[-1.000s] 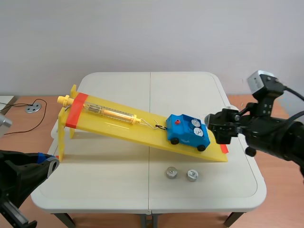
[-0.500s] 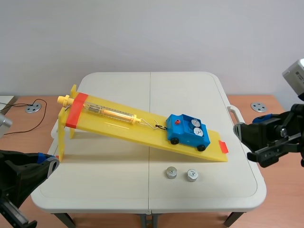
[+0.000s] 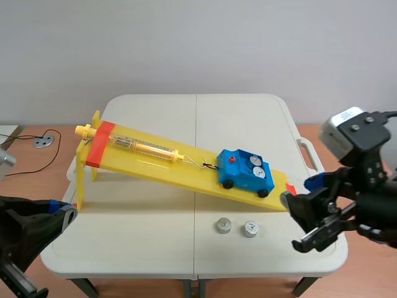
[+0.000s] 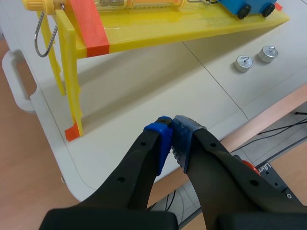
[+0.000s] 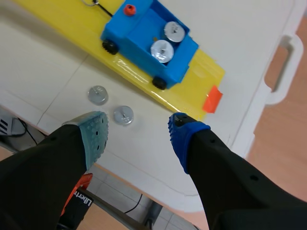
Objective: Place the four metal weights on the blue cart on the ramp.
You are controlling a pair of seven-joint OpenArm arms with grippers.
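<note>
- Pale wall behind; a white folding table (image 3: 155,248) with a centre seam carries a yellow plastic ramp (image 3: 155,166) that slopes down toward the right arm's side.
- Scene view, changes: half a second ago the right arm stood farther out, at the table's right edge. It has since swung in. Its right tool (image 3: 296,223) now hangs over the near right corner, near the ramp's low end, fingers part open and holding nothing. A second ago it was up beside the cart. The cart, the weights and the left arm have not moved.
- Scene view, things: the boxy blue plastic cart (image 3: 248,182) on black wheels sits low on the ramp, hooked to a clear tube spring scale (image 3: 146,148). Two loaded weights (image 3: 251,162) (image 3: 257,173), shiny metal discs with small knobs, lie in its open bed. Two loose weights (image 3: 223,225) (image 3: 250,229) stand side by side on the table in front of the ramp. The left tool (image 3: 62,211) is low at the near left corner.
- Left wrist view: the left tool (image 4: 172,139) has its dotted blue pads pressed together on nothing, over the table's edge. The ramp's slotted upright leg (image 4: 71,81) rises ahead.
- Right wrist view: the right tool (image 5: 139,128) is part open between a grey-green pad and a blue one. One loose weight (image 5: 123,115) lies below that gap and the other (image 5: 98,94) just beyond the grey-green pad. The cart (image 5: 129,36) is ahead.
</note>
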